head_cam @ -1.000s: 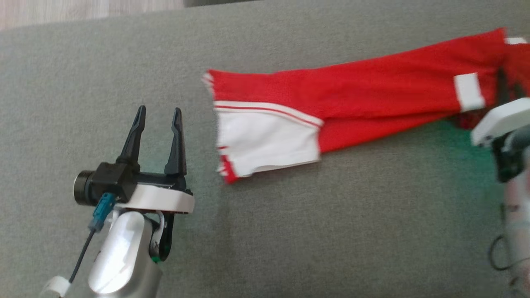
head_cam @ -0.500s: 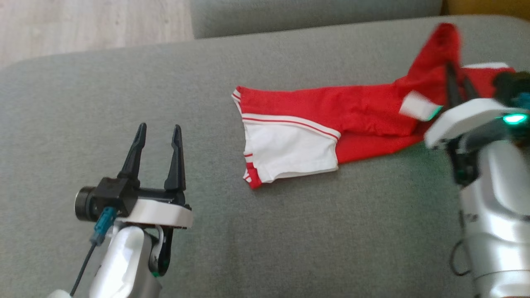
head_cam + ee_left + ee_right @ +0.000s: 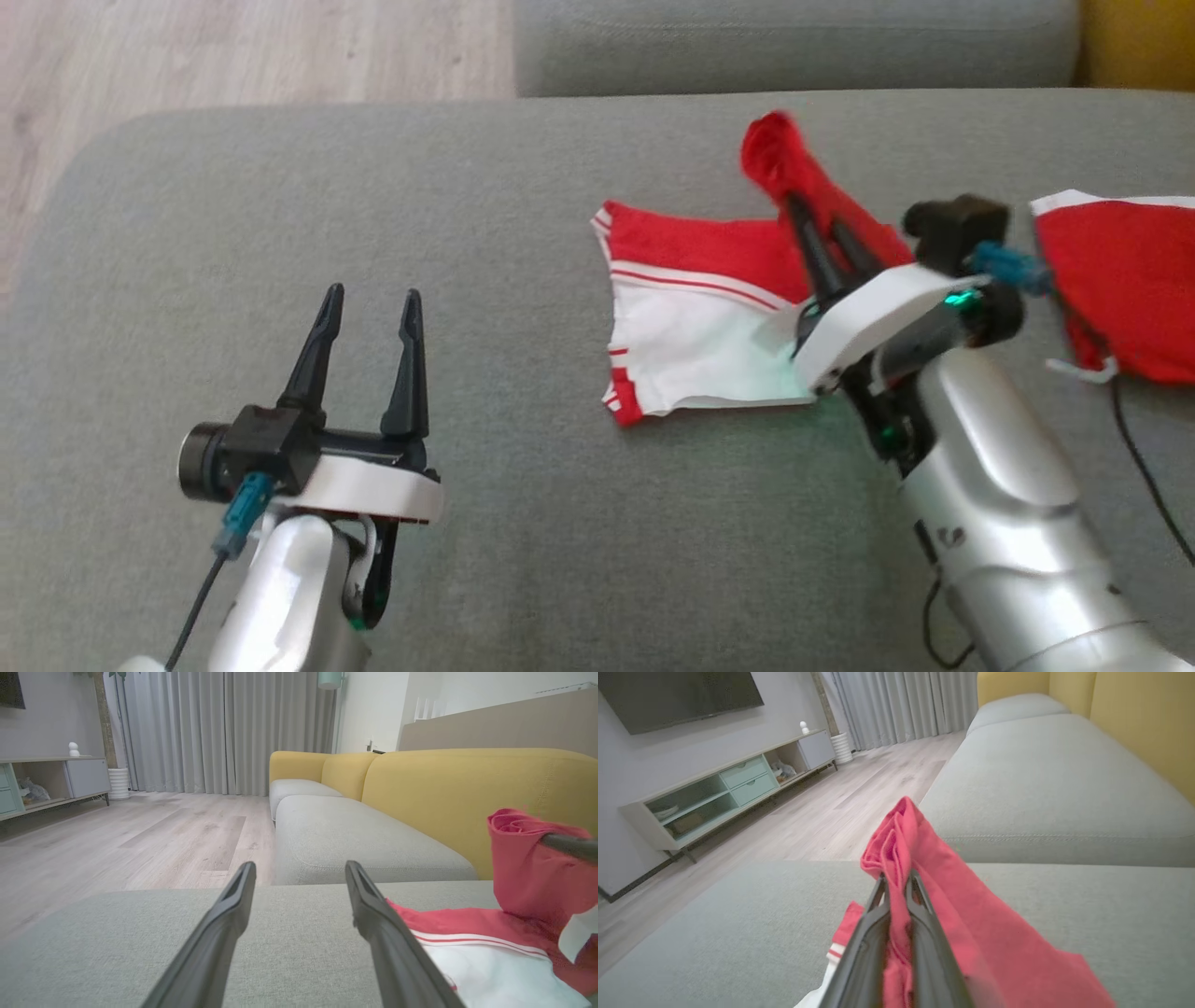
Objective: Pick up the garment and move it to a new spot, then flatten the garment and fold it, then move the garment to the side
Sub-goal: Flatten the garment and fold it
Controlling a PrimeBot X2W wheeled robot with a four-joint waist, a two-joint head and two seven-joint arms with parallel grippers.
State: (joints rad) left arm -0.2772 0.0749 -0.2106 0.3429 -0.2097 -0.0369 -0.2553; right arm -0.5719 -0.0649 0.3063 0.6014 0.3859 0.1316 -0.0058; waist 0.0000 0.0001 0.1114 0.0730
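Garment: the red and white garment [image 3: 695, 280] lies on the grey sofa seat [image 3: 467, 215], with its white panel flat toward my left and one red fold lifted off the cushion.
Right hand: my right hand [image 3: 814, 213] is clenched on that raised red fold, and cloth bunches above the fingers.
Left hand: my left hand [image 3: 371, 294] is released and grasps nothing, well apart from the white end.
Step, as I judge it: folding the red end over onto the rest of the garment.
Doing it well: leave the white end lying flat instead of dragging it, move slowly so the thin pinch holds, and lay the held end over the white one.
Beyond: the wooden floor [image 3: 233, 47] lies past the seat's edge, so I should stay clear of it.
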